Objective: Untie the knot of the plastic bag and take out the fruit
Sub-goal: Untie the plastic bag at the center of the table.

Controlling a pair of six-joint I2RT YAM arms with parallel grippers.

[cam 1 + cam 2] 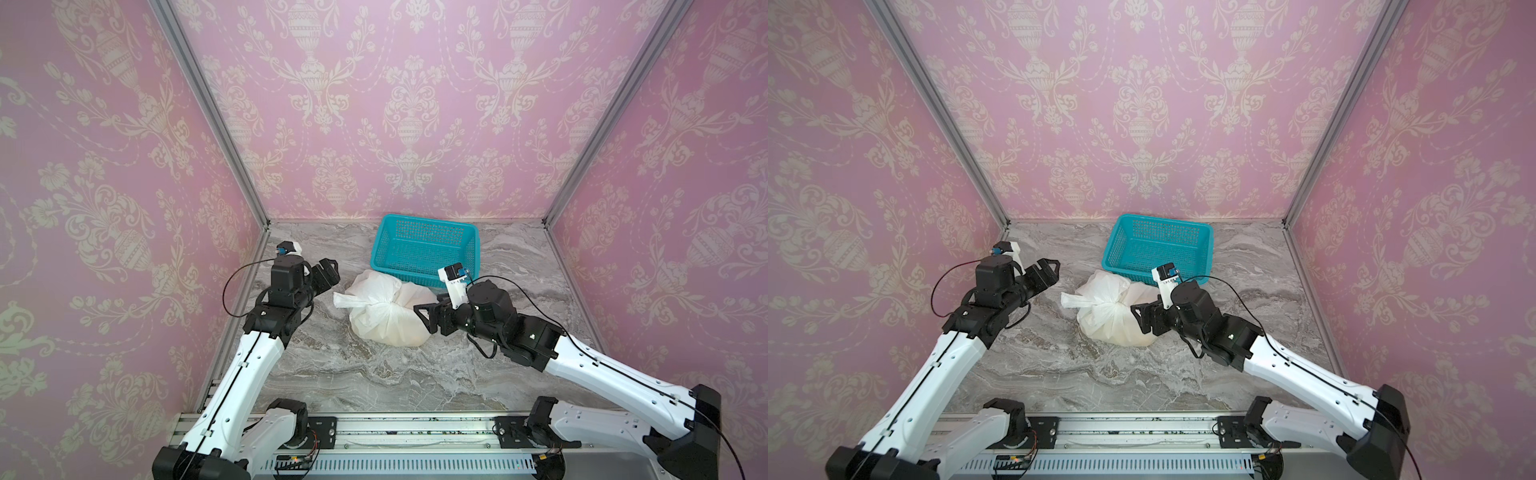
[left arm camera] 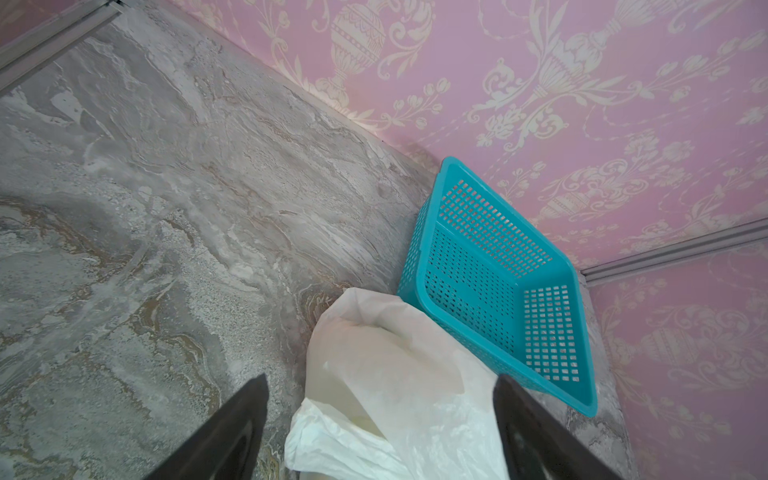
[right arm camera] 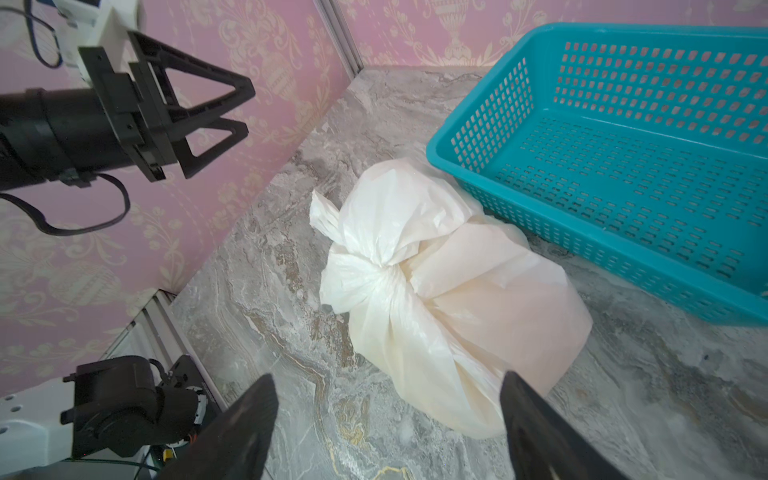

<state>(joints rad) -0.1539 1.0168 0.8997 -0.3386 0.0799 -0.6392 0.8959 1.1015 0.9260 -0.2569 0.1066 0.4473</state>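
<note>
The white plastic bag (image 1: 388, 316) (image 1: 1121, 322) lies mid-table, closed, with its far side against the teal basket. Its knot (image 1: 370, 308) (image 1: 1100, 308) (image 3: 388, 270) faces left, and a flat tail sticks out toward the left arm. The fruit is hidden inside the bag. My left gripper (image 1: 334, 272) (image 1: 1055, 272) (image 3: 248, 109) hangs open a short way left of the bag, holding nothing; the left wrist view has the bag (image 2: 395, 395) ahead of the left gripper (image 2: 380, 378). My right gripper (image 1: 422, 319) (image 1: 1138, 319) (image 3: 386, 376) is open at the bag's right end, gripping nothing.
A teal mesh basket (image 1: 428, 221) (image 1: 1163, 219) (image 2: 422, 226) (image 3: 478, 97) stands with nothing in it at the back, near the rear wall. Pink patterned walls close in the marble table (image 1: 353, 374) on three sides. Bare table lies in front of the bag.
</note>
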